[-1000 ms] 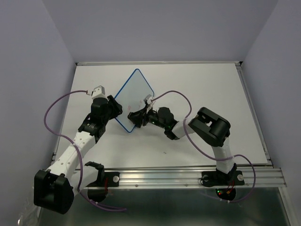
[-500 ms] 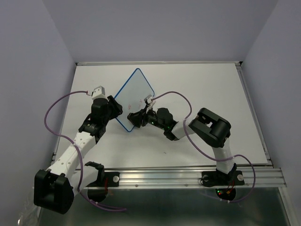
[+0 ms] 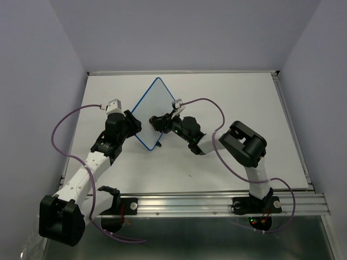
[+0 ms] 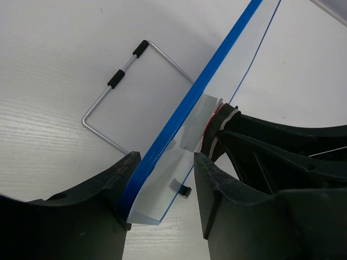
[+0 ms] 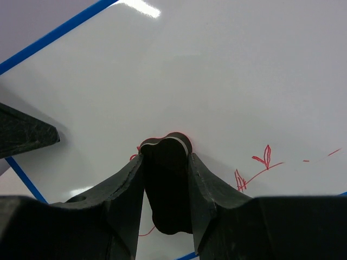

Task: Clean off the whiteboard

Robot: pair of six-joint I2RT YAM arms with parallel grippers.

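- our left claw (image 4: 161,187) pinches the blue rim of the whiteboard (image 4: 201,89), close to a rounded corner.
- the board stands tilted on the surface (image 3: 255,103), left of centre, between our two arms.
- our right claw (image 5: 165,162) is clamped on a black eraser (image 5: 165,189), which presses against the board's face.
- red scribbles (image 5: 260,162) lie just right of the eraser, near the lower blue edge.
- a wire stand (image 4: 116,103) rests on the surface at the board's back.
- wide white surface lies right of the board and beyond it.
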